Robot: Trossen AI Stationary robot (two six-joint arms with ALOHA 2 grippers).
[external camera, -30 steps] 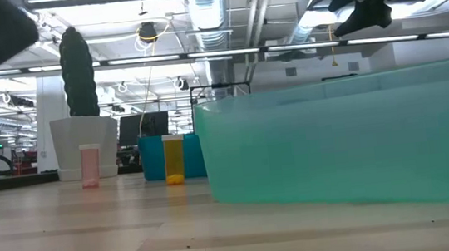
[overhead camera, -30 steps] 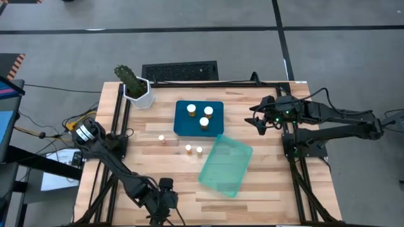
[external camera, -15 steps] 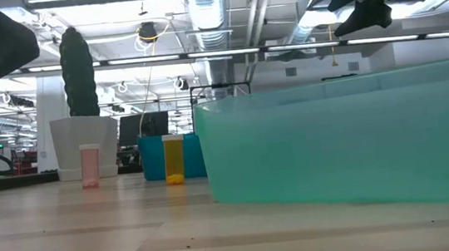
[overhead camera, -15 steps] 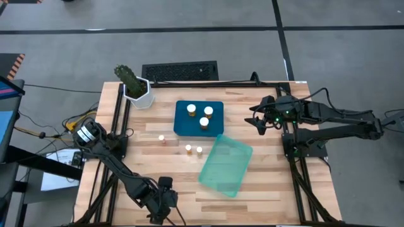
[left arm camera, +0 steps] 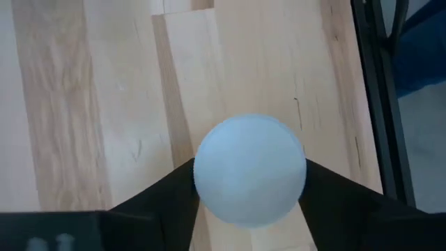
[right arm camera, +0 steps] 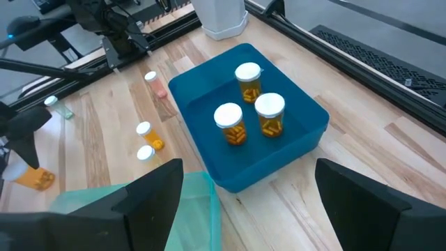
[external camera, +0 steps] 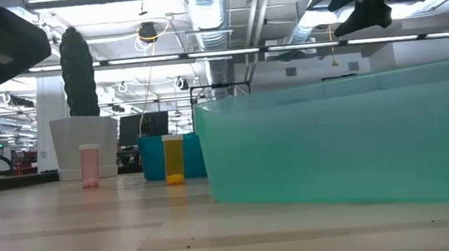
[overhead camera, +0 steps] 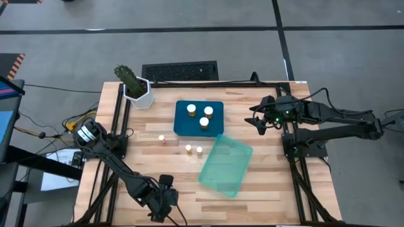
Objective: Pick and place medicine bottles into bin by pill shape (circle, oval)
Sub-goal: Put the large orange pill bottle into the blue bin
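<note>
Left gripper (left arm camera: pixel 249 174) is clamped on a white-capped bottle (left arm camera: pixel 249 157), held above the near edge of the table (overhead camera: pixel 265 189), left of centre. The right wrist view shows an amber body under that gripper, so I read it as one of the wide amber ones. Right gripper (overhead camera: pixel 261 120) hangs idle over the table's right side, fingers wide apart, holding nothing.

Teal bin (overhead camera: pixel 226 165): right of centre, angled, nothing visible inside it.

Blue bin (overhead camera: pixel 180 126): just behind the teal one, their corners close or touching; I can't tell which. It holds three amber bottles (overhead camera: pixel 204 122), all upright.

Loose on the wood, all upright:
- pink slim bottle (overhead camera: pixel 162 138), left of the blue bin's near corner
- pair of slim bottles (overhead camera: pixel 188 149), side by side between the blue bin and the teal bin's left edge
- one more pale bottle (right arm camera: pixel 54 104), near the left arm's frame, seen only in the right wrist view

Progress, my estimate: three of eight binned, a fourth in hand. If it belongs with the other amber ones, it has to cross to the blue bin. The four slim ones are untouched, and the teal bin looks like their target. Under halfway.
</note>
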